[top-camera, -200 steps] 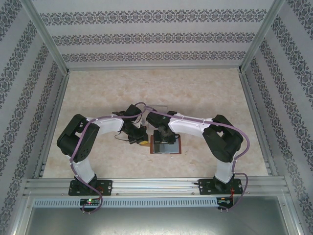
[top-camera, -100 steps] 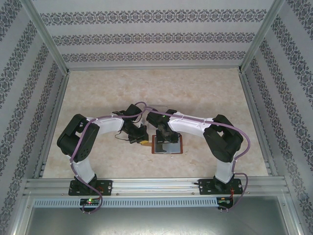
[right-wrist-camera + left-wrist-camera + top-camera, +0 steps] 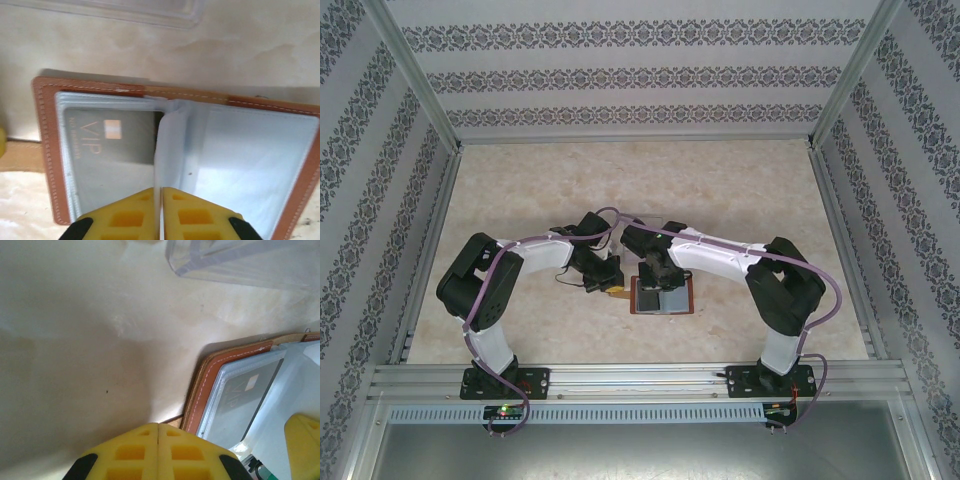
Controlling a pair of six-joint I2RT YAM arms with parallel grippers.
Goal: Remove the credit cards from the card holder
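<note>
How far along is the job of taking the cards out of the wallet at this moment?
Done: the card holder lies open on the table. In hand: the right gripper is shut at its middle fold, and the left gripper is shut near the strap tab; whether either pinches anything is unclear. Left: the grey VIP card sits in a clear pocket, so the pulling out is not yet done.

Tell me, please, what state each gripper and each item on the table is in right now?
wallet: open, lying flat on the table, inside up.
grey card: tucked inside a clear wallet pocket, not yet taken out.
left gripper: shut, beside the wallet's edge.
right gripper: shut at the middle sleeve; whether it pinches it is unclear.
clear tray: lying on the table beyond the wallet.
</note>
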